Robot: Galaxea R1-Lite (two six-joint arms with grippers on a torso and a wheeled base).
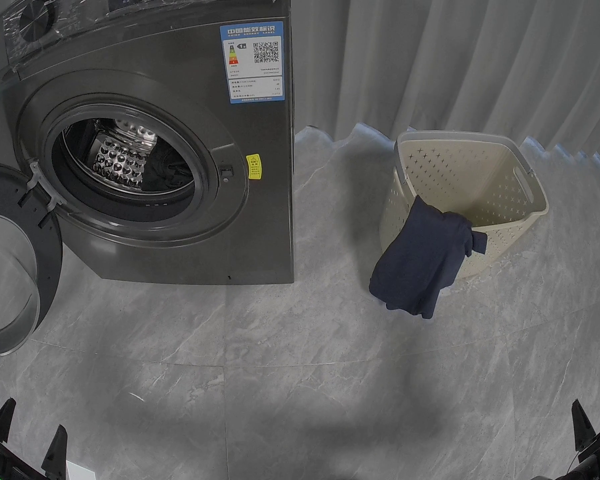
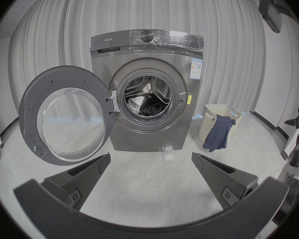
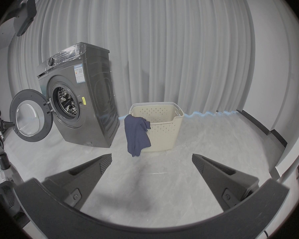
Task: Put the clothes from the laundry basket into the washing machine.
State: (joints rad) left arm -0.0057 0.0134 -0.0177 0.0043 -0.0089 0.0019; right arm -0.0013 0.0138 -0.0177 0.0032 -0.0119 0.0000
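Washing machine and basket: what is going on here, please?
Nothing is being handled now. The left gripper and right gripper are open and empty, far from the laundry basket. The washing machine stands with its door open and some dark clothing in the drum. One dark blue garment hangs over the basket's rim.

A laundry space: washing machine (image 1: 260, 235) on tiled floor (image 1: 280, 368), pale curtains (image 1: 460, 48) behind.
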